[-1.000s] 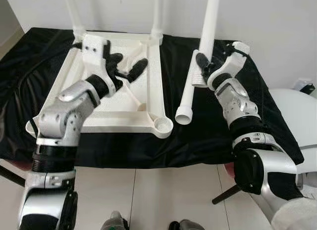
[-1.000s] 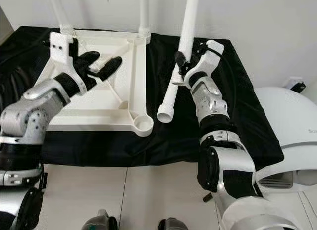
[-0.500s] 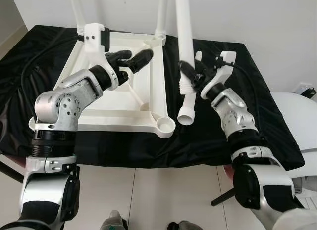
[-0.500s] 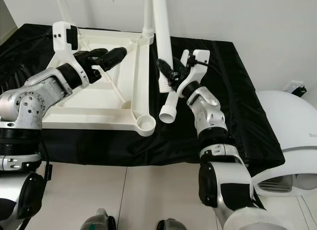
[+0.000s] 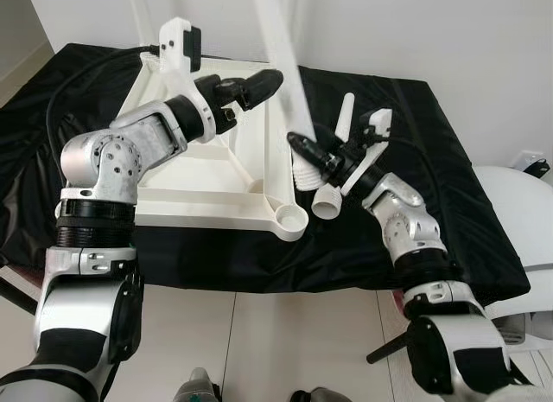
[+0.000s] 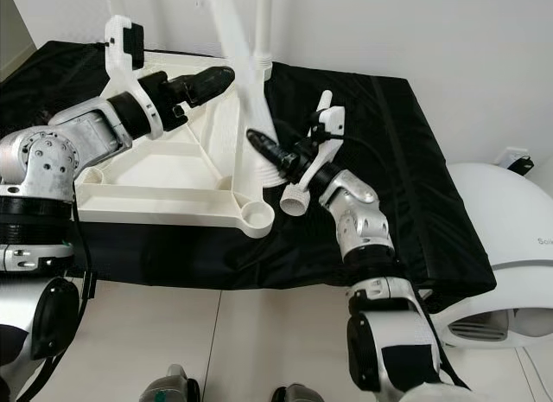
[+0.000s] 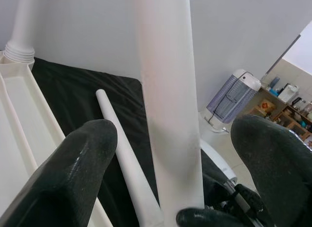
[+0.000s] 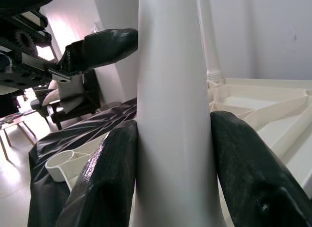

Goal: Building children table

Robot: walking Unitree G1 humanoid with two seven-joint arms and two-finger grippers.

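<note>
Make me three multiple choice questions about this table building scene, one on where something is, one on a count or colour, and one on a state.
1. Where does the loose table leg lie?
A. on the black cloth
B. on the floor
C. inside the upturned tabletop

2. How many legs already stand screwed into the upturned tabletop?
A. none
B. two
C. four

3. What is the right gripper doing?
A. hanging idle
B. gripping a held leg
C. pressing the cloth

Answers: 1 A, it rests on the black cloth beside the tabletop. 2 B, two stand at the far corners. 3 B, its jaws clamp the leg's sides in the right wrist view.
</note>
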